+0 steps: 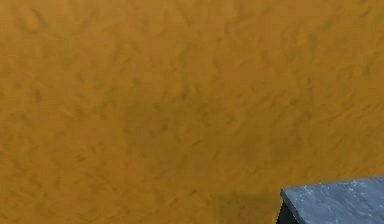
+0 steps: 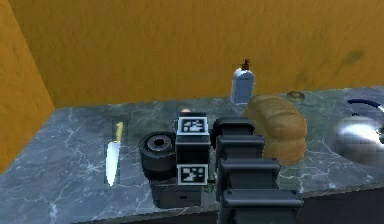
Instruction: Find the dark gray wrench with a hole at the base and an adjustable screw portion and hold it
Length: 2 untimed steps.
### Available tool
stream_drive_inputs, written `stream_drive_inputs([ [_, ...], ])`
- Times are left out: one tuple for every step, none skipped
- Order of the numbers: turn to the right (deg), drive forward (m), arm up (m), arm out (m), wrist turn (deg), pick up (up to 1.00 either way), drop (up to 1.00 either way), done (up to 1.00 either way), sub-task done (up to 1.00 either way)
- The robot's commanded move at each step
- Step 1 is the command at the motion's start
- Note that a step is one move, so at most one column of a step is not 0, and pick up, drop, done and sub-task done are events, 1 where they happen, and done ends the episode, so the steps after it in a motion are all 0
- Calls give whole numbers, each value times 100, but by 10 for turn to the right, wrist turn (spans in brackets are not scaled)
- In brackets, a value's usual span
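Observation:
In the arm side view my arm rises as a dark bar from the bottom edge and ends at two white marker squares. Just left of them the gripper shows as a dark rounded body low over a grey marble countertop. I cannot make out its far end, so I cannot tell whether it holds anything. A dark flat shape lies at the gripper's near side; I cannot tell what it is. A knife with a yellow handle and a pale blade lies on the counter left of the gripper.
On the counter, right of the arm, lies a loaf of bread. Behind it stand a pale bottle and a small object. A shiny metal vessel is at the right edge. Orange walls close in; a counter corner shows low right.

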Motion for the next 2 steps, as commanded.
stream_drive_inputs([
  [0, 0, -16, 0, 0, 0, 0, 0, 0],
  [0, 0, 0, 0, 0, 100, 0, 0, 0],
])
